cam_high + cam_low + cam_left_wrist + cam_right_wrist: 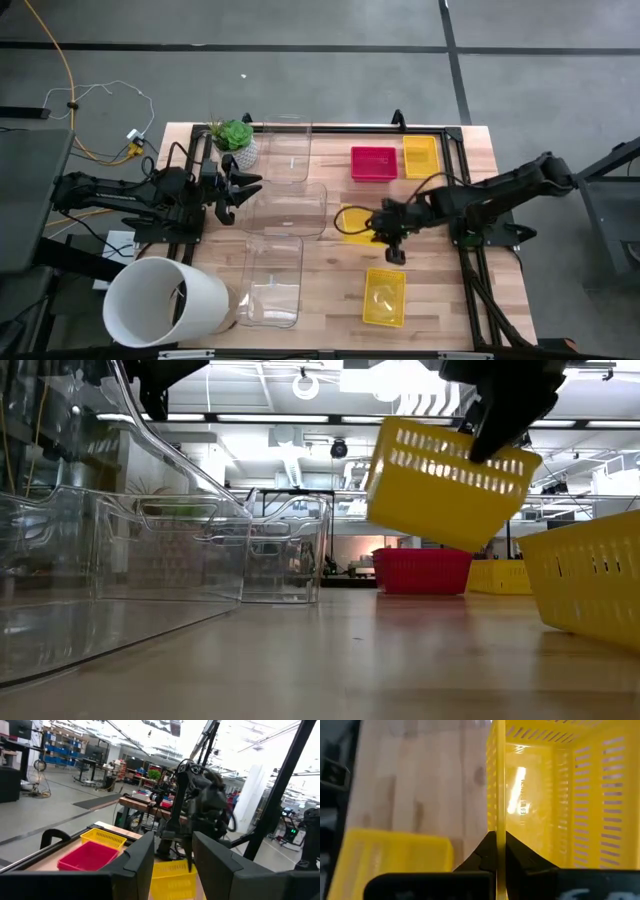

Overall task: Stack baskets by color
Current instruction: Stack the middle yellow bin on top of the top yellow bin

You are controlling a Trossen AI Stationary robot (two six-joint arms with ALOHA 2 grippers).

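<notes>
My right gripper is shut on a yellow basket and holds it in the air over the middle of the table. A second yellow basket rests on its bottom near the front edge. A red basket and a third yellow basket stand side by side at the far right. My left gripper waits at the table's left, open, with nothing between its fingers. My right gripper pinches one side wall of the yellow basket at its rim, on the side toward the table's front edge, with one finger inside the basket and one outside. The fingers slant down from above. The basket hangs clear of the table, tilted.
Clear plastic bins stand at the far middle, the centre and the near middle. A big white cylinder lies at the near left. A potted plant stands at the far left. Bare wood shows between the baskets.
</notes>
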